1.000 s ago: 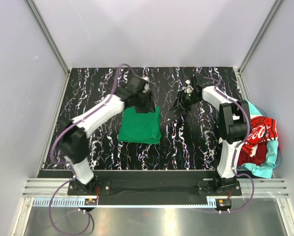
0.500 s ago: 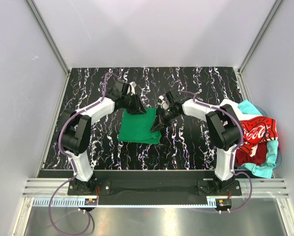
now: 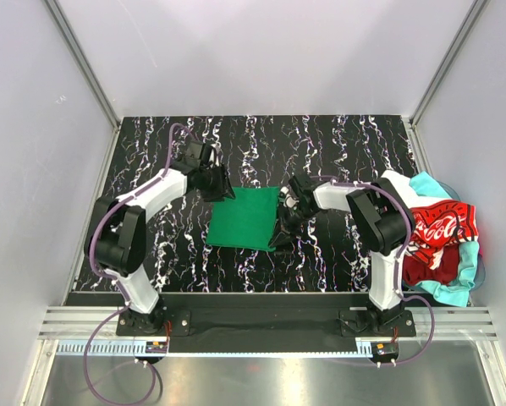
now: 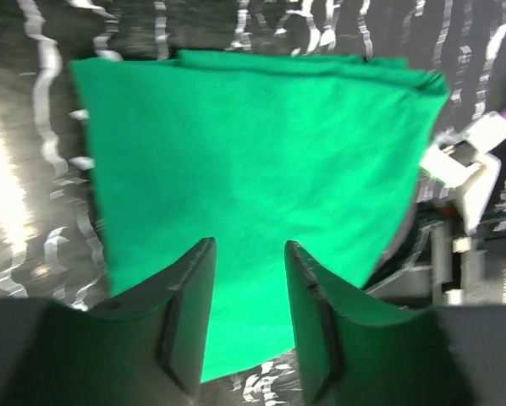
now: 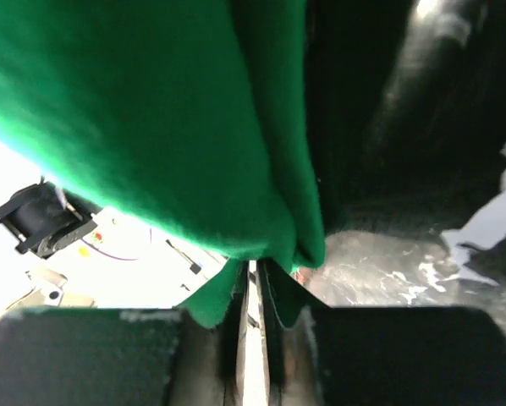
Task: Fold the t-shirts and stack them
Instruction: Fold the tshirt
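The right arm has drawn in toward the middle of the desk [image 3: 338,152] during the last second. The left tool [image 4: 249,252] has gone back to the far left corner of the green t-shirt [image 3: 244,218], and the right tool [image 5: 251,275] has come across to its right edge. This shirt still lies as a flat folded rectangle in the middle of the desk. The left tool stands partly open over the cloth, with nothing between its jaws. The right tool is almost closed and pinches the edge of the green cloth. At the right, beyond the desk's border, the red t-shirt [image 3: 443,228] with white script lies crumpled on the turquoise t-shirt [image 3: 456,286], with a white one [image 3: 395,179] at the far end. Whether something contains these three I cannot tell.
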Robot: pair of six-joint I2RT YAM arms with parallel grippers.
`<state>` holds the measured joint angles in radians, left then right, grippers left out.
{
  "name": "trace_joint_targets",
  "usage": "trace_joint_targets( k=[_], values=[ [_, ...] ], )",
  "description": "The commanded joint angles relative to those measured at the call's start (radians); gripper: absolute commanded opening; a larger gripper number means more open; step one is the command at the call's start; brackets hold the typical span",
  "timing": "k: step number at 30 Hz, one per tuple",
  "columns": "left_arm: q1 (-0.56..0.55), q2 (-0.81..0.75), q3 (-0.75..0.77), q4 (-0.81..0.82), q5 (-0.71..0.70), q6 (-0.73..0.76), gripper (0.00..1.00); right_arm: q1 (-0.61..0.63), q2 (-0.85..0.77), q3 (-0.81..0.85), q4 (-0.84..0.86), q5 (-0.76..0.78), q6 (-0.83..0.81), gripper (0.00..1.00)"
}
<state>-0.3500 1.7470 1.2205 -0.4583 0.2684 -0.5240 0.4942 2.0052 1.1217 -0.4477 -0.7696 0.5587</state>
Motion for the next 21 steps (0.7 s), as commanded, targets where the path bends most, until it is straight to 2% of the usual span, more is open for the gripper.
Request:
trace_joint_targets(
  k=[1, 5, 8, 11, 12, 16, 21],
  values=[
    [0.014, -0.083, -0.044, -0.059, -0.132, 0.059, 0.49, -0.019, 0.070, 0.075, -0.107, 0.239, -0.108, 0.16],
    [0.017, -0.128, -0.120, -0.085, -0.218, 0.013, 0.54, -0.051, 0.122, 0.197, -0.223, 0.389, -0.201, 0.17],
    [0.017, -0.164, -0.197, -0.034, -0.227, -0.027, 0.60, -0.086, 0.136, 0.256, -0.252, 0.420, -0.235, 0.17],
    [0.017, -0.162, -0.252, 0.049, -0.181, -0.041, 0.64, -0.091, 0.145, 0.328, -0.282, 0.440, -0.259, 0.18],
    [0.017, -0.155, -0.268, 0.075, -0.116, -0.045, 0.64, -0.092, 0.150, 0.345, -0.289, 0.446, -0.269, 0.17],
    [0.000, -0.119, -0.317, 0.186, -0.008, -0.096, 0.58, -0.091, 0.191, 0.462, -0.319, 0.460, -0.286, 0.17],
    [-0.115, -0.098, -0.381, 0.303, 0.098, -0.221, 0.46, -0.101, 0.277, 0.619, -0.339, 0.486, -0.310, 0.18]
  ],
)
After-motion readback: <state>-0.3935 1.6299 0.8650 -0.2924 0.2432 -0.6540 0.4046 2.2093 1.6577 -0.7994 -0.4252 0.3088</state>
